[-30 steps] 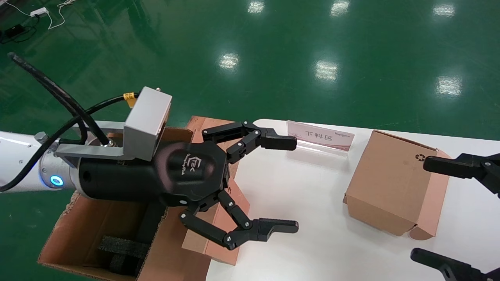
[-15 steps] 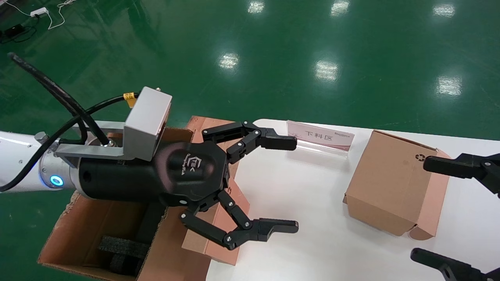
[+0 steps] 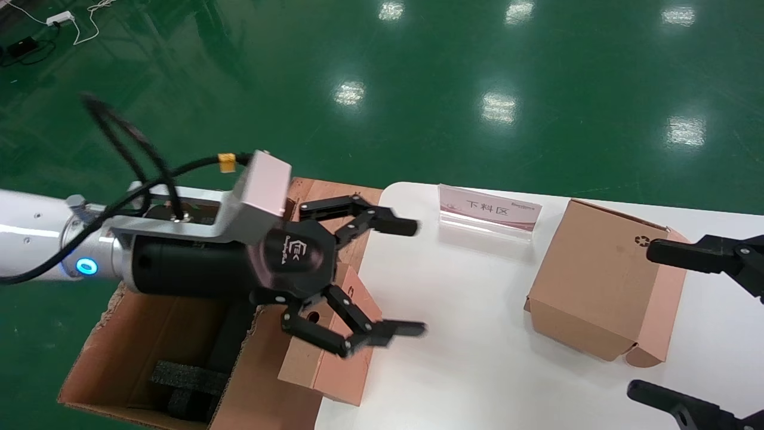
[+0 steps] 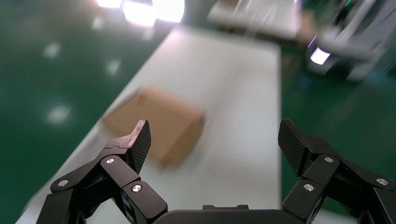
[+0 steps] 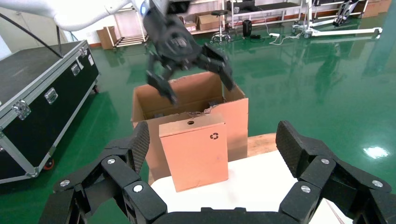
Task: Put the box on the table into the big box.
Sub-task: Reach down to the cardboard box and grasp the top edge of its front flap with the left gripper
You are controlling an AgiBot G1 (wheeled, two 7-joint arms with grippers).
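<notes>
Box (image 3: 325, 364) not yet gripped — it is leaned on the big box (image 3: 149, 352) at the table's left edge. Left gripper (image 3: 391, 278) spread wide above it — right gripper (image 3: 686, 322) parked wide.

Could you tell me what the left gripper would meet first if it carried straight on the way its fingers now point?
Probably the chunkier carton: the open left gripper points across the white table toward it, with nothing between. Height is unclear, so it might pass over.
</notes>
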